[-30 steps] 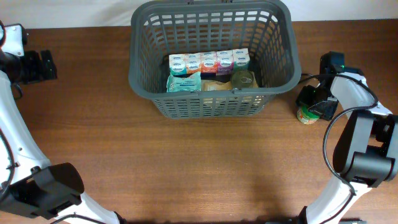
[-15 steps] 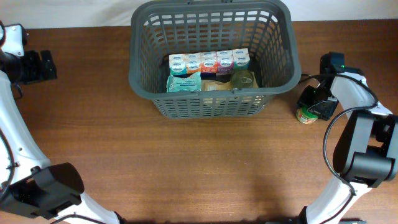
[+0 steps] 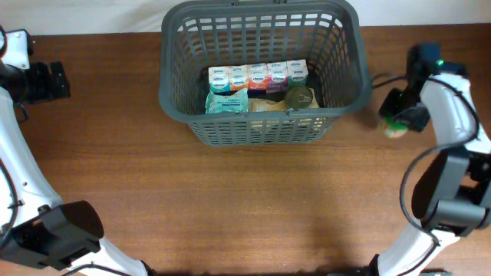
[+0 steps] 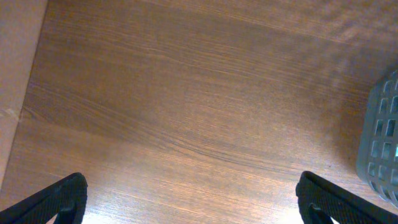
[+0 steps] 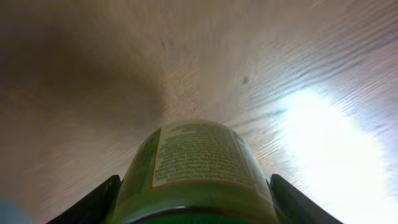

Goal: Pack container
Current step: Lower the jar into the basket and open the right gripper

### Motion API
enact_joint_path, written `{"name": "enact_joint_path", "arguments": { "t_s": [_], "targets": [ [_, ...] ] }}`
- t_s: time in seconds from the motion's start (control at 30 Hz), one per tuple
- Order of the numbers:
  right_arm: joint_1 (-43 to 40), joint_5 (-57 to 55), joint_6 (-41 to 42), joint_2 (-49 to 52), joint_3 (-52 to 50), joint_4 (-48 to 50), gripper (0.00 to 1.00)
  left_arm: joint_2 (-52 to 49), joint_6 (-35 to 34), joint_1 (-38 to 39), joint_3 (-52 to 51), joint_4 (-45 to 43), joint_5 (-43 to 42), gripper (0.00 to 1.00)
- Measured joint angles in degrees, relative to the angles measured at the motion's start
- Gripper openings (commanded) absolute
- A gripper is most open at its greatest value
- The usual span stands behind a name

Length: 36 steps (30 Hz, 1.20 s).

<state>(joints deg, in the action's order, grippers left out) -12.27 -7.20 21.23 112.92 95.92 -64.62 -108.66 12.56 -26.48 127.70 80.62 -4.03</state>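
The container (image 3: 253, 132) sits on the worktop (image 3: 230, 199). The right end effector (image 3: 397, 115) pinches a green jar (image 5: 199, 162) near it; the left end effector (image 4: 189, 199) hangs spread, well apart.

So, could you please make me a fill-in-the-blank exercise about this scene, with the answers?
The small round jar held by the right gripper has a ___ label.
The round metal tin can lies ___ the large dark grey plastic basket.
The left gripper is ___, with nothing between its fingers.
Missing words: green; inside; open.
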Motion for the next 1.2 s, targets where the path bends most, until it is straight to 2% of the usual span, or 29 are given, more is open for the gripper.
{"name": "enact_joint_path", "arguments": {
  "t_s": [0.03, 0.27, 0.4, 0.57, 0.73, 0.8, 1.13, 1.2],
  "targets": [
    [0.00, -0.55, -0.31, -1.36, 4.39, -3.04, 0.04, 0.00, 0.00, 0.00, 0.00, 0.00, 0.00, 0.99],
    [1.92, -0.44, -5.73, -10.32, 21.20, -7.37, 0.04, 0.00, 0.00, 0.00, 0.00, 0.00, 0.00, 0.99],
    [8.96, 3.13, -12.90, -17.88, 28.50, -5.46, 0.04, 0.00, 0.00, 0.00, 0.00, 0.00, 0.00, 0.99],
    [19.96, 8.72, -18.93, -21.75, 29.97, -2.40, 0.04, 0.00, 0.00, 0.00, 0.00, 0.00, 0.00, 0.99],
    [28.28, 9.51, -21.51, -16.46, 28.48, -0.35, 0.04, 0.00, 0.00, 0.00, 0.00, 0.00, 0.00, 0.99],
    [30.99, 9.70, -21.88, -10.75, 27.58, -0.42, 0.04, 0.00, 0.00, 0.00, 0.00, -0.02, 0.00, 0.99],
    [34.58, 10.62, -22.56, 9.35, 26.67, -1.38, 0.05, 0.00, 0.00, 0.00, 0.00, 0.00, 0.00, 0.99],
    [35.50, 10.91, -22.56, 11.52, 26.62, -1.38, 0.62, 0.00, 0.00, 0.00, 0.00, 0.00, 0.00, 0.99]
  ]
}}
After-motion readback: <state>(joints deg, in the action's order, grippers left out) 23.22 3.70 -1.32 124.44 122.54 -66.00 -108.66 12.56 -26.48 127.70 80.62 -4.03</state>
